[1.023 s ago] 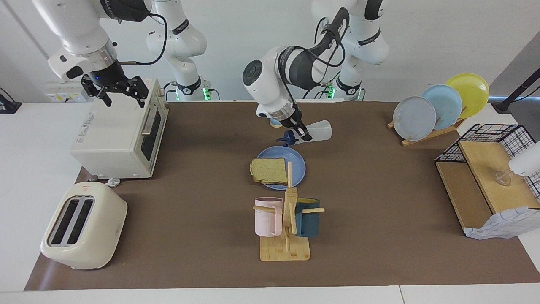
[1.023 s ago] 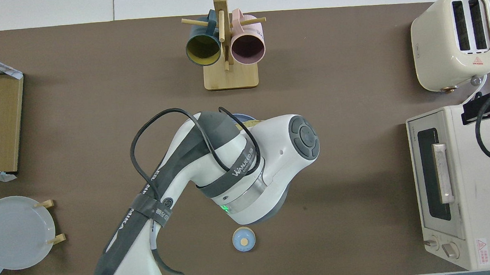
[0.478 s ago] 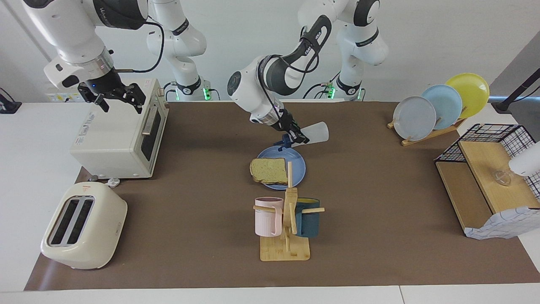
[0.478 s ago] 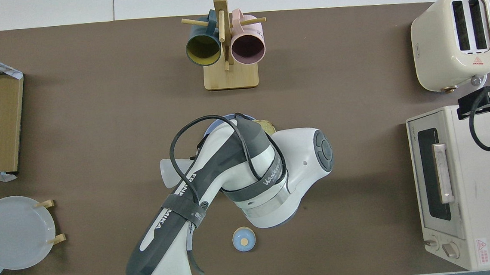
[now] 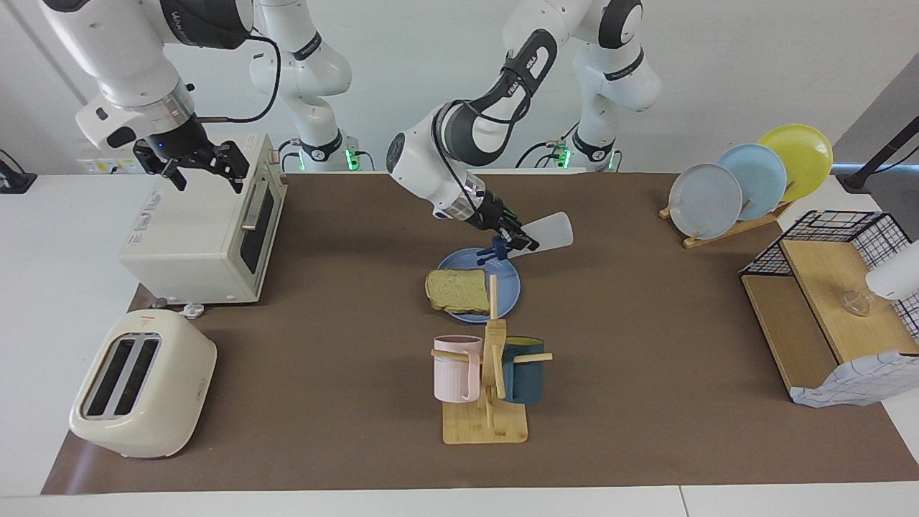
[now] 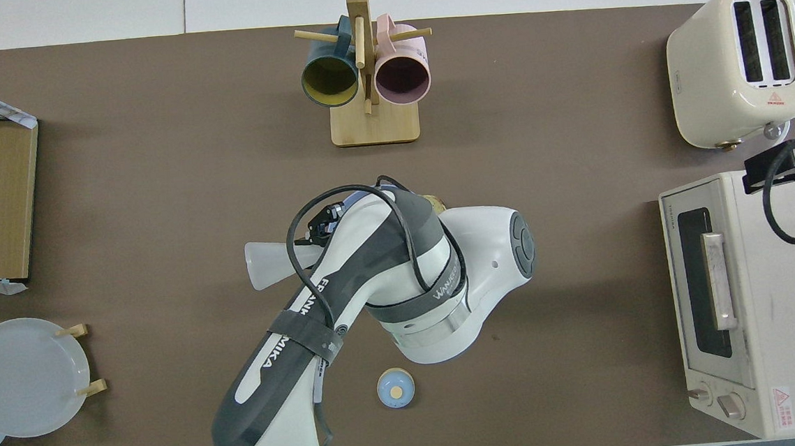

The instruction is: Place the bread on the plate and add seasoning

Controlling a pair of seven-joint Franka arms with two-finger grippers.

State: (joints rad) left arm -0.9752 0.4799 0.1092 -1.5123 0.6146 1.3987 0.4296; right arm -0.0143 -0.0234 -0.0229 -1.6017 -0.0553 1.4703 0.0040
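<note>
With bread (image 5: 456,289) already on plate (image 5: 507,287), seasoning step in hand; my left gripper (image 5: 518,240) clamped on seasoning (image 5: 540,234), tipped sideways over plate; next: nudge over bread, squeeze; my right gripper (image 5: 203,164) waits apart over toaster oven (image 5: 194,237).

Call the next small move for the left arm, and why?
Probably carry the seasoning over the bread before squeezing. The left gripper holds it tipped, with its spout over the plate rim nearer the robots, not the slice.
</note>
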